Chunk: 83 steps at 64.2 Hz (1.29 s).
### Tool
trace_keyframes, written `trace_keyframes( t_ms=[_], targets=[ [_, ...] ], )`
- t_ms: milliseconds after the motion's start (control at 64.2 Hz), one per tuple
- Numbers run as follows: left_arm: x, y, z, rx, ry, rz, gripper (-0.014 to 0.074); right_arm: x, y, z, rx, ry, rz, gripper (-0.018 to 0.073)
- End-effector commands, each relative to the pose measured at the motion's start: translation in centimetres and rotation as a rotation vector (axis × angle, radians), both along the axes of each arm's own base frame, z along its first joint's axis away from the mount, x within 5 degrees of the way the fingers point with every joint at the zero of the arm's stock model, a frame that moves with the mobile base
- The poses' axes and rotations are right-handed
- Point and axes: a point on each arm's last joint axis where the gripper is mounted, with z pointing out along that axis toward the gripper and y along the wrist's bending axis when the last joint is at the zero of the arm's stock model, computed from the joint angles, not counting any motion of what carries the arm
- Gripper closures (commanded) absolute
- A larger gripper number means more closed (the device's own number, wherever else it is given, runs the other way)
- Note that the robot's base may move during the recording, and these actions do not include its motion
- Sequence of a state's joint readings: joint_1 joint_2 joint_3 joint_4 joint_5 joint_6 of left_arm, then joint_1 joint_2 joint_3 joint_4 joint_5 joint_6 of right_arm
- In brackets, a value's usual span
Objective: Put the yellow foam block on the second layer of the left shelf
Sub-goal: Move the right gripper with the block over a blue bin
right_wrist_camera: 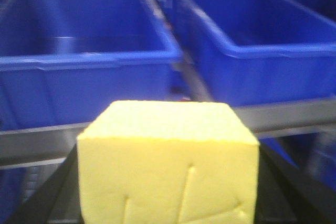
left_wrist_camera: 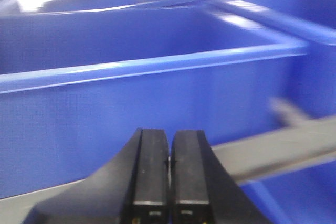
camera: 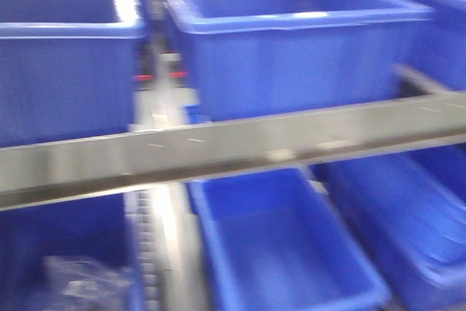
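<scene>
A: What is seen in the front-facing view?

B: Blurred shelving is shown. A grey shelf rail (camera: 233, 143) is crossed from left to right, with blue bins above it — one at the upper left (camera: 69, 71) and a larger one at the upper middle (camera: 291, 41). Below the rail another blue bin (camera: 284, 245) is seen, and a crumpled dark clear-plastic bundle (camera: 84, 282) is made out in the lower left compartment. No claw is visible here.

A: And the left wrist view?

B: The left gripper (left_wrist_camera: 169, 171) is seen at the bottom edge, its two black fingers pressed together with nothing between them. Directly ahead of it a blue bin wall (left_wrist_camera: 157, 108) is faced, and a grey rail (left_wrist_camera: 278, 150) is seen running off ahead and to its right.

A: And the right wrist view?

B: The yellow foam block (right_wrist_camera: 168, 166) is held in the right gripper (right_wrist_camera: 168, 203) — the frame's lower half is filled by it, and creases are marked in its front face. Only dark finger edges are glimpsed beside it. Beyond the block a grey rail (right_wrist_camera: 294, 116) is seen, with a blue bin (right_wrist_camera: 84, 51) ahead to the left and another (right_wrist_camera: 262, 40) ahead to the right
</scene>
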<state>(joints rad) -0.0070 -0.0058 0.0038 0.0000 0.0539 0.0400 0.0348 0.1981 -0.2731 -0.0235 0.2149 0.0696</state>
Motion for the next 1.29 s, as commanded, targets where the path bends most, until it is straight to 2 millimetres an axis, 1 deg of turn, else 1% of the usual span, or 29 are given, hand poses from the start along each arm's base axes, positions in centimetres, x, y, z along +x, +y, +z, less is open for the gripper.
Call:
trace_keyframes(
  t_ms=[0, 1278],
  targets=[
    [-0.09, 0.01, -0.04, -0.015, -0.076, 0.000, 0.0472, -0.01, -0.03, 1.68, -0.001, -0.108, -0.006, 0.0052],
    [-0.09, 0.01, -0.04, -0.015, -0.076, 0.000, 0.0472, -0.02, -0.03, 1.81, 0.000, -0.123, -0.006, 0.0052]
  ],
)
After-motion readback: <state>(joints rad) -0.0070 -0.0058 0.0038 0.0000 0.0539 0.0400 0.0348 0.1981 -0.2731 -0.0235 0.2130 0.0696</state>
